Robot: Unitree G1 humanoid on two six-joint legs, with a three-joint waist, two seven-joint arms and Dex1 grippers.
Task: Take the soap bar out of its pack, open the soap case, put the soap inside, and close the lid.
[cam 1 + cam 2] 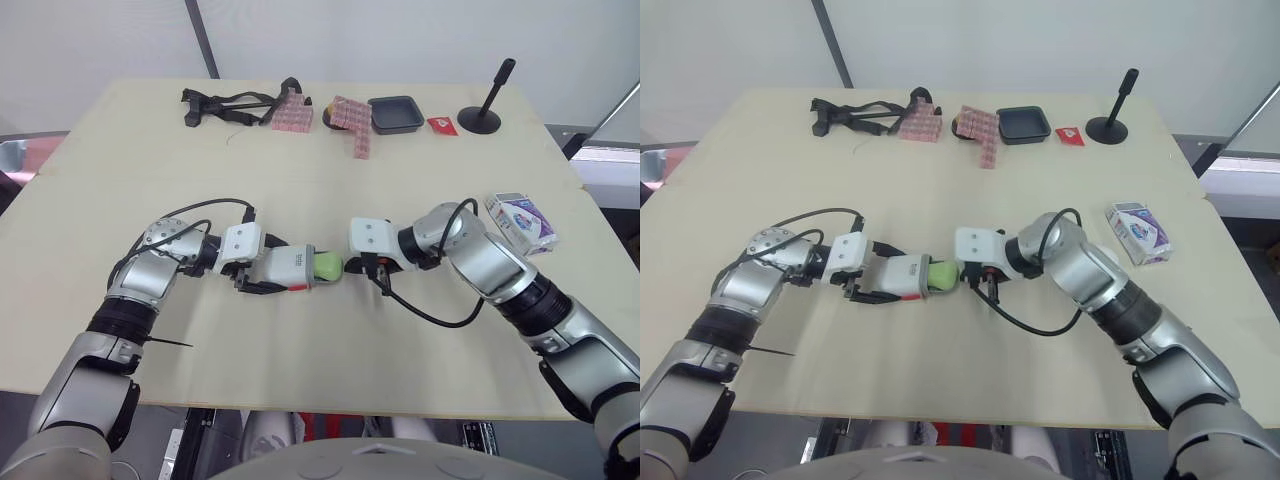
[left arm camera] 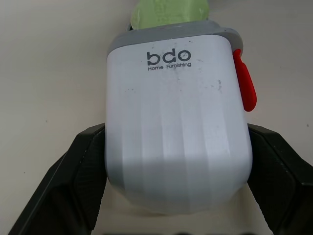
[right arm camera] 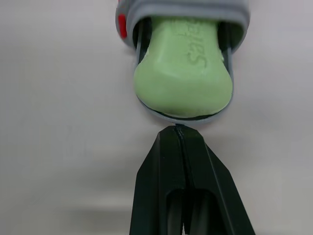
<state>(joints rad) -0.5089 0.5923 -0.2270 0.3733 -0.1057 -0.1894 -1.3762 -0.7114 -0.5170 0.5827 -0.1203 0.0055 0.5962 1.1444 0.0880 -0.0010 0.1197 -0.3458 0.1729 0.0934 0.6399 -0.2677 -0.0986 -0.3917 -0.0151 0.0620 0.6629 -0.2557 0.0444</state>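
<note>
Protruding soap (image 1: 328, 266) points toward right gripper (image 3: 179, 131); case (image 1: 288, 268) crosswise.

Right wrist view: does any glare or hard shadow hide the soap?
Right wrist view: no, the soap is evenly lit, its embossed lettering readable; left wrist view: the soap case shows no glare, only a soft shadow beneath.

Part of the soap bar (image 3: 183, 83) is hidden inside the soap case (image 2: 176, 147); the green rest comes out. The word pressed into the soap is partly covered by the case rim. The fingers (image 2: 78, 176) of the left gripper (image 2: 176, 134), on both sides of the case, are cut off near their roots. Right of the case, the print on the pack (image 1: 522, 222) is too small to read; far beyond the case, a small red thing (image 1: 442, 124) cannot be identified.
</note>
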